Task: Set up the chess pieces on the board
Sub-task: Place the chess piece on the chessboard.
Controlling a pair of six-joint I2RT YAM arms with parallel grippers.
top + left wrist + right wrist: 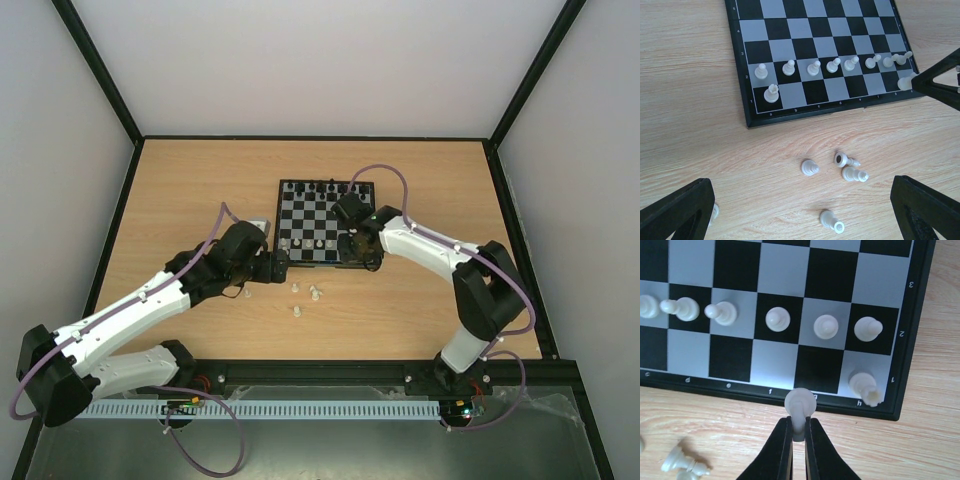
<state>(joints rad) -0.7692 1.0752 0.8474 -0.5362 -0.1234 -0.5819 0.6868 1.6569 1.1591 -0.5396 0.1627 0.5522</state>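
Board [805, 114] rim lettered a–h, numbered 1–5. Right gripper [798, 422] clamped on white piece [800, 402] at near rim by f–g, long axis along gripper, round end toward board. Left gripper [802, 205] spread wide over toppled pieces [855, 174] on table [690, 150].

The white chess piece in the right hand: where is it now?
Right wrist view: the small white plastic chess piece is pinched in the right hand at the near rim of the checked black-and-grey chessboard, between letters f and g.
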